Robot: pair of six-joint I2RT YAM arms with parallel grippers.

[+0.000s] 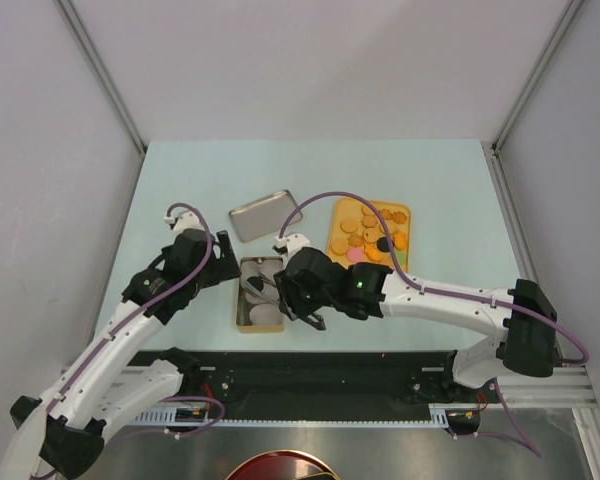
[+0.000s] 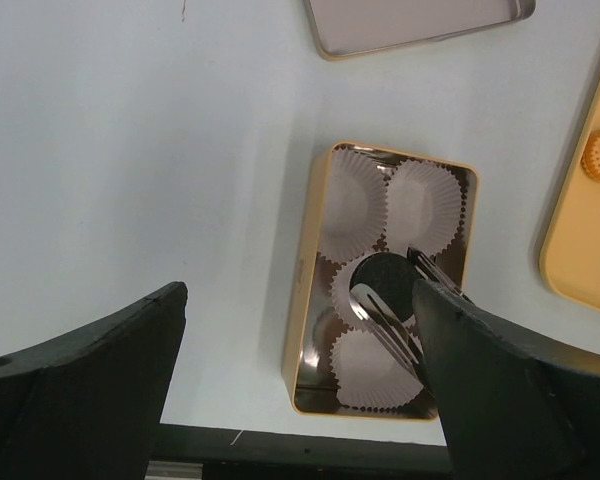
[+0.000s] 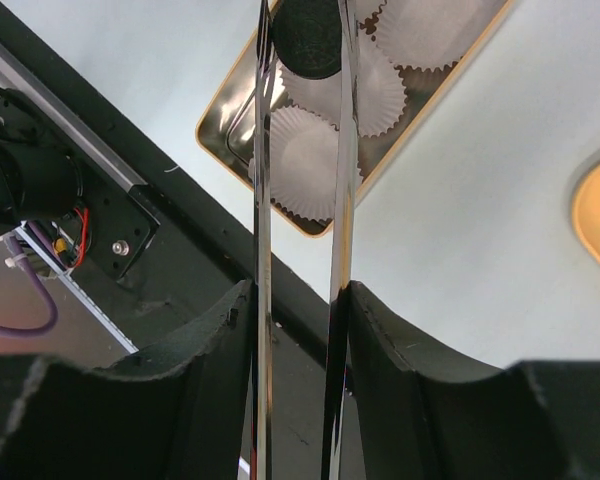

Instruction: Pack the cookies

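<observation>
Right pincer (image 3: 300,325): easing open on a pair of metal tongs (image 3: 263,200); both blades run straight out from between its fingers.
Left pincer (image 2: 300,372): released, jaws wide, grasping nothing; it hangs just beside the tin (image 2: 298,300), on the side away from the right pincer.
Black cookie (image 3: 308,38): at the far end of the tongs, between the two blade tips, over a paper cup (image 2: 368,365) row inside the tin.
Other cookies (image 1: 352,225): on the orange lid (image 1: 404,212), off to the outer side of the right pincer and well apart from the left one.
Risk, tilt: if the blades part unevenly, the cookie will likely land on edge or slide into a neighbouring cup.
Risk, cup drag: the tips sit close to the pleated paper; pulling back low could snag a cup and lift it out.
Risk, tongs slip: smooth thin shafts in a pinch grip may twist.
Risk, collision: both pincers crowd the same tin.
Hard to tell: whether the cookie is pinched or already resting in the cup.
Hidden: tong tips cut off at the right wrist view's top edge; the overhead view has the arm covering part of the tin.
Unclear: tin's near corner, dark and reflective.
</observation>
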